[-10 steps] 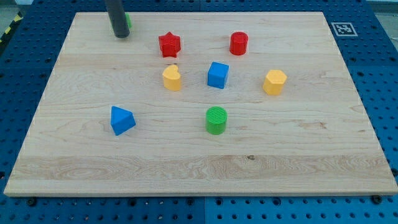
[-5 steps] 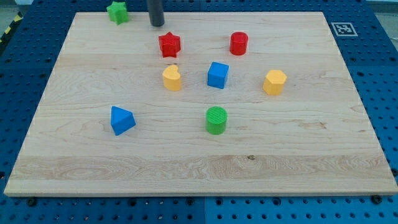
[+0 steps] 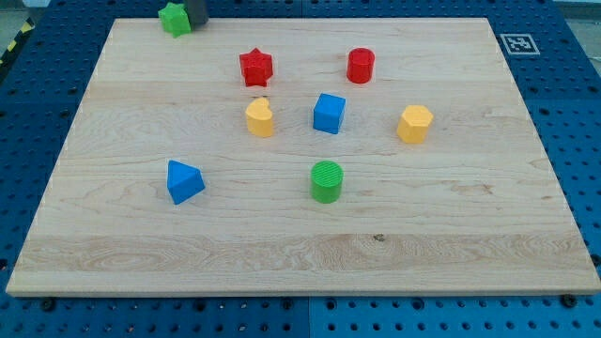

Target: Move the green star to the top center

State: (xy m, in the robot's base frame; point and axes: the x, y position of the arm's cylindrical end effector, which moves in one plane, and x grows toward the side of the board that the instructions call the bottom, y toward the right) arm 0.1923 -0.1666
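Note:
The green star (image 3: 174,18) sits at the board's top edge, in the top left of the view. My tip (image 3: 197,21) is right beside it on its right, touching or nearly touching it; most of the rod is cut off by the view's top. The board's top centre lies to the right of both.
On the wooden board (image 3: 470,225) lie a red star (image 3: 254,68), a red cylinder (image 3: 361,66), a yellow heart-like block (image 3: 260,118), a blue cube (image 3: 329,113), a yellow hexagon (image 3: 414,123), a green cylinder (image 3: 327,180) and a blue triangular block (image 3: 183,181).
The rod first left the green star and went right, uncovering it, then came back left to the star's right side. The star now sits higher, at the board's top edge.

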